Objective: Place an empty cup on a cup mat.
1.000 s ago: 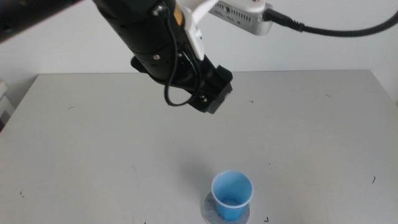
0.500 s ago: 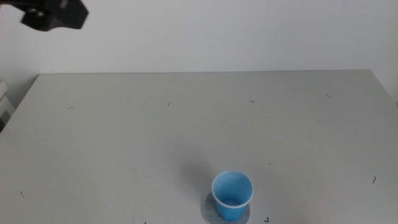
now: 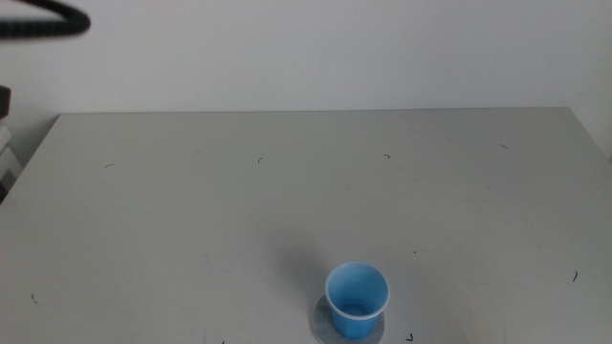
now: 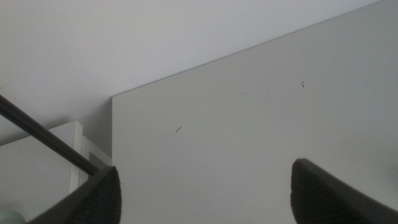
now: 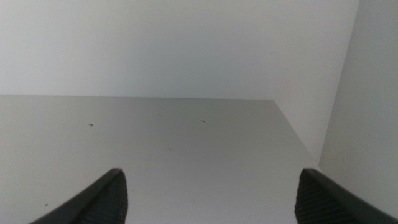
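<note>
the cup (image 3: 358, 299) is standing upright on the cup mat (image 3: 322, 326), near the front edge of the table (image 3: 191, 210) and slightly right of centre; its mouth is facing up, showing a blue inside with nothing in it, and the grey disc is showing as a thin crescent around the cup's base. a faint shadow is lying on the table just left of the cup. neither of my arms is reaching over the table in the middle view; only a dark cable (image 3: 43, 21) is curving across the far left corner. my left gripper (image 4: 205, 190) is hanging released, its two jaws spread wide with nothing between them, looking down at the far left part of the table and a white surface beyond its edge. my right gripper (image 5: 208, 196) is likewise released, jaws wide apart and holding nothing, facing the far right corner of the table and the white wall (image 5: 186, 43) behind it. both grippers are well apart from the cup.
</note>
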You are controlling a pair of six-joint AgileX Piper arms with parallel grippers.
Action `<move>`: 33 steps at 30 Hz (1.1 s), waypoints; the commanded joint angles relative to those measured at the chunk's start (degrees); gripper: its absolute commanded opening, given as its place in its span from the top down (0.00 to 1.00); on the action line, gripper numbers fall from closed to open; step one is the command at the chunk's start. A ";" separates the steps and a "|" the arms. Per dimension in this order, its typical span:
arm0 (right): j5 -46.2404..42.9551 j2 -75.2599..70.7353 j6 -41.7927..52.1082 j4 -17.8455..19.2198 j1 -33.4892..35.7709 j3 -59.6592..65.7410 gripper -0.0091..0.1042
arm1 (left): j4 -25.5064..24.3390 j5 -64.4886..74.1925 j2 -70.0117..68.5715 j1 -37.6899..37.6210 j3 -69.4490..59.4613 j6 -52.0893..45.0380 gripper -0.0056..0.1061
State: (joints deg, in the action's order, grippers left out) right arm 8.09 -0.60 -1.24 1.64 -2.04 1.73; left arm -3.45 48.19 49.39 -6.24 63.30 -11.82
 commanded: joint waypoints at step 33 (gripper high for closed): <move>-4.32 -1.54 0.29 0.79 0.04 -0.48 0.09 | 3.45 -46.18 -49.75 2.29 -64.79 4.12 0.11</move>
State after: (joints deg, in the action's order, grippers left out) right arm 8.09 -0.60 -1.24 1.64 -2.04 1.73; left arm -0.55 5.32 0.07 -4.09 -1.70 -8.53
